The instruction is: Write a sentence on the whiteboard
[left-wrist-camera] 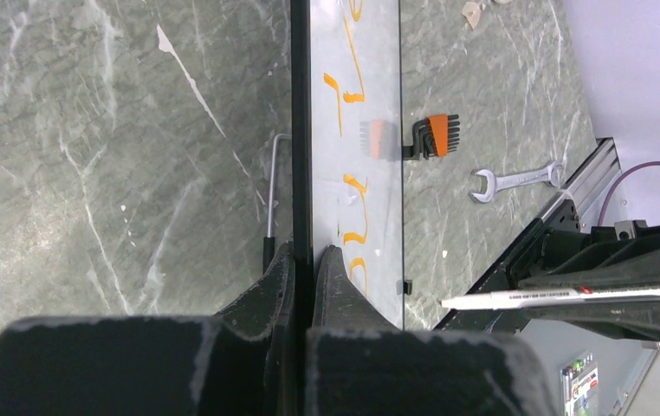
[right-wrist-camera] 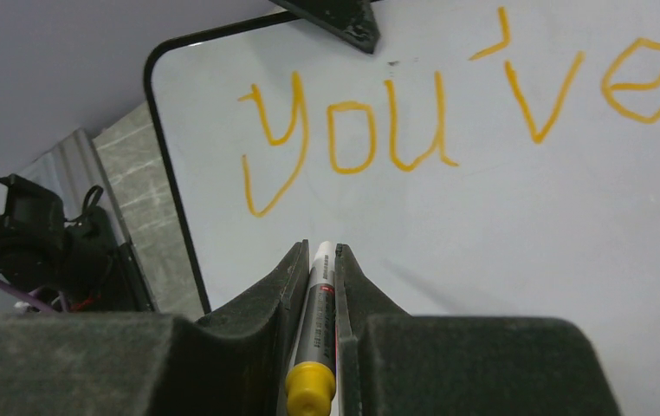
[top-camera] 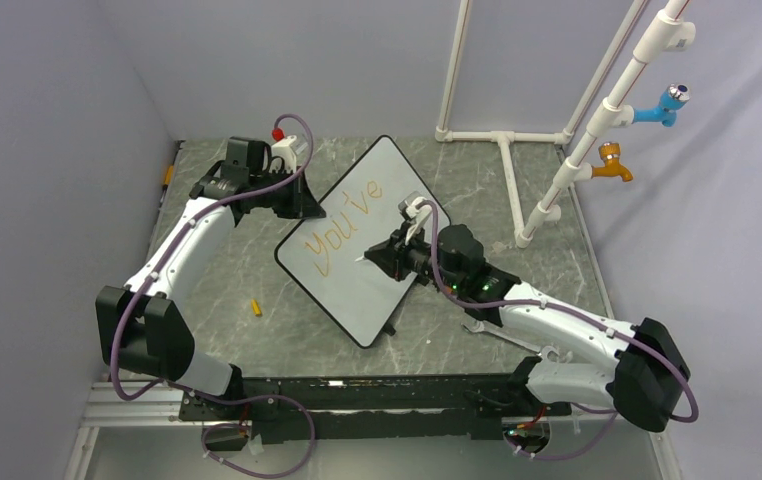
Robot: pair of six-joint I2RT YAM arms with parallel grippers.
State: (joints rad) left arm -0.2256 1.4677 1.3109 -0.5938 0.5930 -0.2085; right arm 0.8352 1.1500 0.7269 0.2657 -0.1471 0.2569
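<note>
Locate the whiteboard (top-camera: 352,295) in the middle of the table (top-camera: 257,260). It sits diagonally, with one corner toward the back wall and the opposite corner toward the arm bases. The sentence (right-wrist-camera: 448,113) reads "You've" in orange marker letters. It forms a single line along the board's upper-left part.

Check the left pincer (left-wrist-camera: 302,269). Its two fingers are closed on the board's thin black rim at the left edge, one finger on each face. In the left wrist view you see the rim edge-on between them.

Check the right pincer (right-wrist-camera: 318,260). It is clamped on a marker (right-wrist-camera: 316,299) with a white barrel. The marker's yellow end faces the wrist camera and its tip points at the board. The tip sits over blank white surface just below the "Yo" of the written line. You cannot tell whether the tip touches the surface.

Note the loose items on the table:
- An orange-and-black hex key set (left-wrist-camera: 435,136) lies just beside the board's right edge.
- An open-ended wrench (left-wrist-camera: 517,180) lies nearer the arm bases.
- A small yellow piece (top-camera: 255,307) lies left of the board, apart from it.
</note>
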